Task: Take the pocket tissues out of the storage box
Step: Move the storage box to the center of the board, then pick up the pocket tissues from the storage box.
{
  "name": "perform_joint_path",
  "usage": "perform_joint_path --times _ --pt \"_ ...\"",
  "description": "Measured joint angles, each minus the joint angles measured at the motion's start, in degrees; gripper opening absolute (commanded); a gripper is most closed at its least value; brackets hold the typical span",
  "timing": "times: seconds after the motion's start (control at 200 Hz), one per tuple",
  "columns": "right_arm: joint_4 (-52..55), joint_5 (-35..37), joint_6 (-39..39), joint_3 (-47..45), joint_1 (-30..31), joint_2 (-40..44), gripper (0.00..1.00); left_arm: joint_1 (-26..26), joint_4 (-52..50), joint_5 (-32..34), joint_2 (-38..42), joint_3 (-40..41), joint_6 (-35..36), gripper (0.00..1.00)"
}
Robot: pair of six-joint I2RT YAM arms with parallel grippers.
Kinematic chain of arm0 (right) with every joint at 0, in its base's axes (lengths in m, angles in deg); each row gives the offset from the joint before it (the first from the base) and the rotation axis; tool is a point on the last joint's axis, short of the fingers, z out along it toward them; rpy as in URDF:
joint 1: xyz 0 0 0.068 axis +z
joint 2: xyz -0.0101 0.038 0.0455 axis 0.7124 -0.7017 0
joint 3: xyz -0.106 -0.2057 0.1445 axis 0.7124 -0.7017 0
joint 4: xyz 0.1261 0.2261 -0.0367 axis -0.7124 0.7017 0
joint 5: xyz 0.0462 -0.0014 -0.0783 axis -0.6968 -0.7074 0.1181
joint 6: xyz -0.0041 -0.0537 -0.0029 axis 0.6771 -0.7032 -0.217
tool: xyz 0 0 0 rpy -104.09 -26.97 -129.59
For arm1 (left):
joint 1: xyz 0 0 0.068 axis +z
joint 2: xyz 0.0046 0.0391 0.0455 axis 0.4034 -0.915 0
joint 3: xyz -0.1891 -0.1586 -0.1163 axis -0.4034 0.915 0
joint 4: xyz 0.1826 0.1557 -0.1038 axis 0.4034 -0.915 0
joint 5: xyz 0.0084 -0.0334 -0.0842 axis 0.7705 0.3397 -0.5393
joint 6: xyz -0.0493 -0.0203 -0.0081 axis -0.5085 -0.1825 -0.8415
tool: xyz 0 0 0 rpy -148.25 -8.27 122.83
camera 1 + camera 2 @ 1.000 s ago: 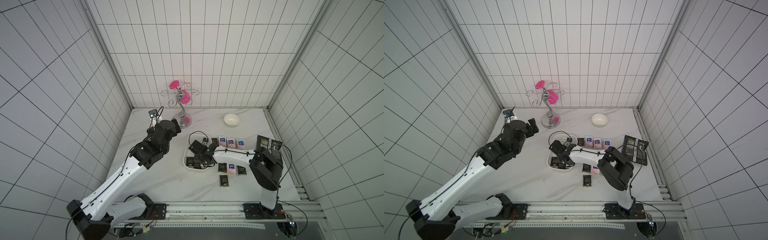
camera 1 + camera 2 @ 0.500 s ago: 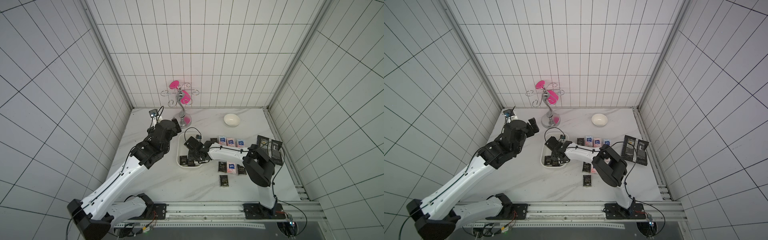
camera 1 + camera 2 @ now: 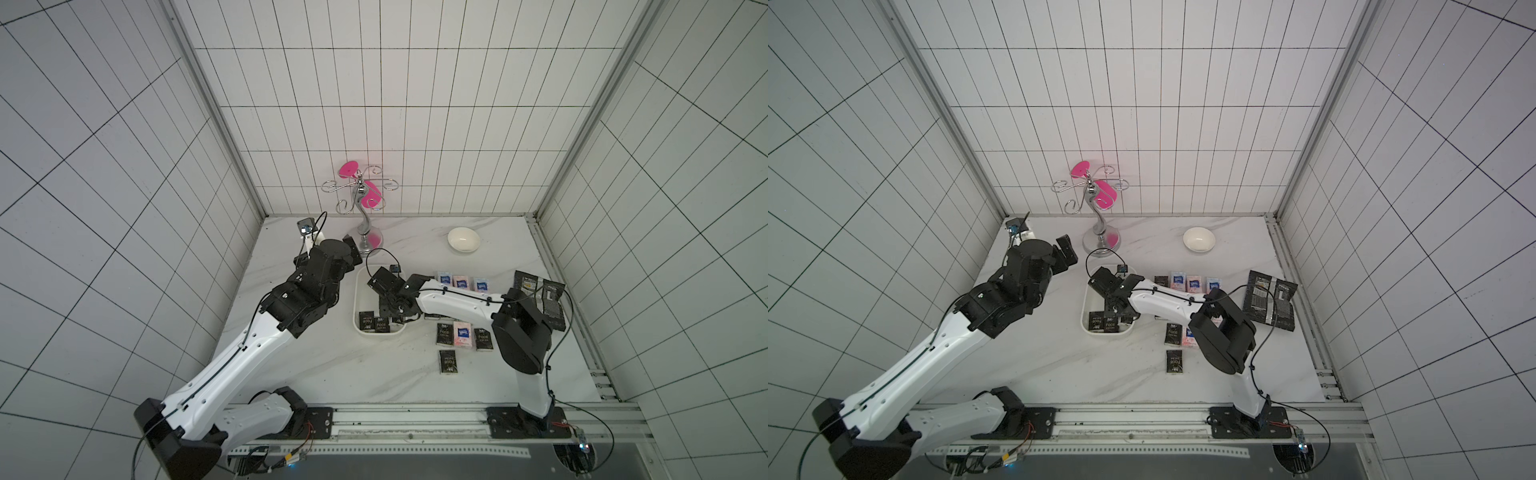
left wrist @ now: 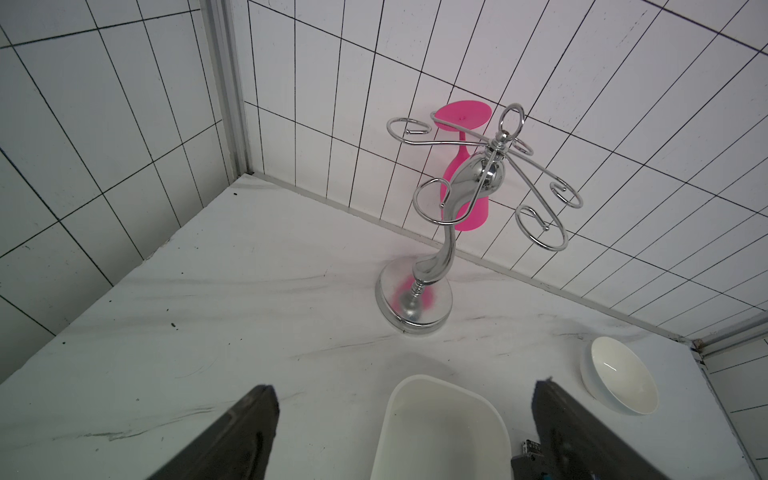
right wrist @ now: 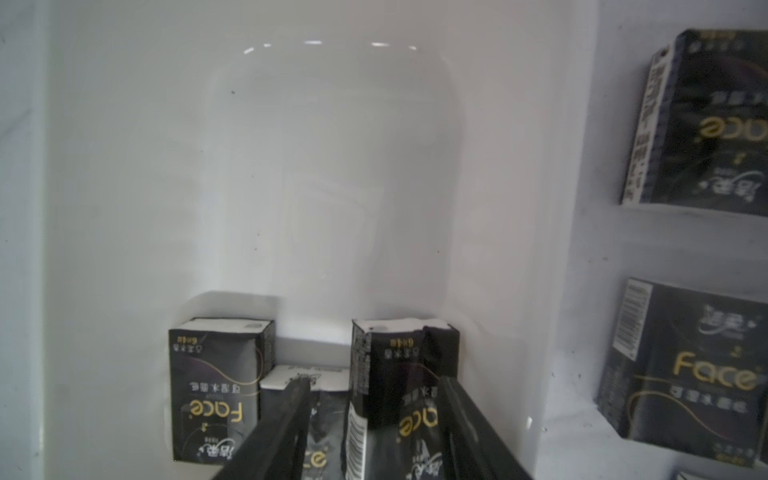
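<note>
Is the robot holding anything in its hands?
No. The left gripper is open and empty. The right gripper straddles a black pack in the storage box, with a gap showing, not clamped.

The storage box (image 5: 332, 166) was smooth white plastic with a soft sheen, faint highlights along its wall. The pocket tissues (image 5: 216, 374) wore glossy black film with metallic gold lettering. In a top view, upper centre, the stand (image 3: 365, 243) was mirror-polished metal, its hanging glass (image 3: 369, 200) translucent pink. The bowl (image 3: 463, 240) looked glazed, the table (image 3: 332, 365) a matt marbled white, the pouches (image 3: 552, 305) at the right crinkled foil.
</note>
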Motion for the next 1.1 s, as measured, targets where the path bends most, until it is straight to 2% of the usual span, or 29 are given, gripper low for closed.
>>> perform_joint_path --times 0.195,0.37,0.675,1.01,1.1 --pt "2.16 -0.07 0.02 0.04 1.27 -0.46 0.53 0.00 0.00 -0.24 -0.79 0.00 -0.04 0.98" --pt "2.95 -0.87 0.02 1.95 1.60 -4.31 0.52 0.00 -0.09 -0.24 -0.79 -0.04 0.04 0.98" --pt "4.09 -1.77 -1.20 3.19 1.01 -5.31 0.22 0.00 -0.50 0.13 -0.79 -0.70 0.31 0.98" --pt "2.29 -3.17 -4.11 3.19 0.28 -4.59 0.06 0.24 -0.76 0.72 -0.90 -0.98 0.46 0.99" --pt "2.10 -3.61 -5.05 3.21 0.20 -3.91 0.05 0.33 -0.76 0.76 -1.18 -1.07 0.48 0.99"
